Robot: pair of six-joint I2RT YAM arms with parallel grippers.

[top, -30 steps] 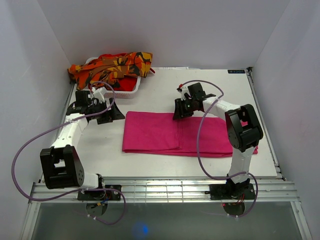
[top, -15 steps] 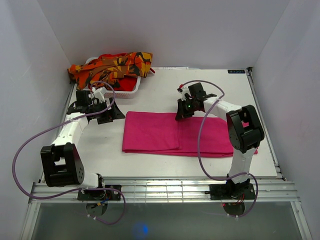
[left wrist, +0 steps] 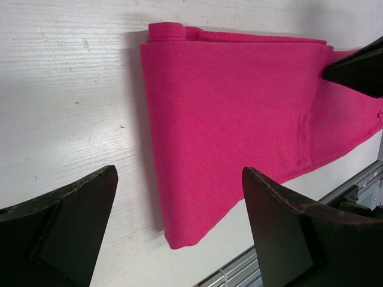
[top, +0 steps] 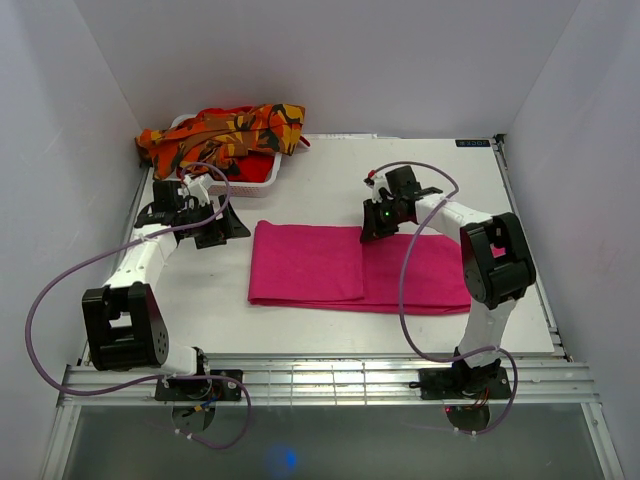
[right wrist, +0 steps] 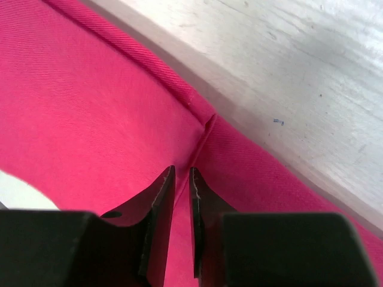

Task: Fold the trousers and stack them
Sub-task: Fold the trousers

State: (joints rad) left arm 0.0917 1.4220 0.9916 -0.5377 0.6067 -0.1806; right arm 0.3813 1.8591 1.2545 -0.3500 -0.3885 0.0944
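The magenta-pink trousers (top: 350, 268) lie folded flat in the middle of the table, with a doubled layer on their left half. My right gripper (top: 375, 225) sits on their far edge, where the upper layer ends. In the right wrist view its jaws (right wrist: 182, 170) are nearly together, and the pink fold line (right wrist: 203, 134) runs into the narrow gap. My left gripper (top: 225, 225) is open and empty over bare table, just left of the trousers' left end (left wrist: 239, 119). The orange camouflage trousers (top: 225, 130) lie heaped at the back left.
A white slotted basket (top: 255, 180) stands at the back left under the orange trousers. White walls close in the table on three sides. A metal rail (top: 320, 375) runs along the near edge.
My right gripper has moved to the right along the far edge of the pink trousers, and the cloth has shifted slightly right with it. The left arm has barely moved.
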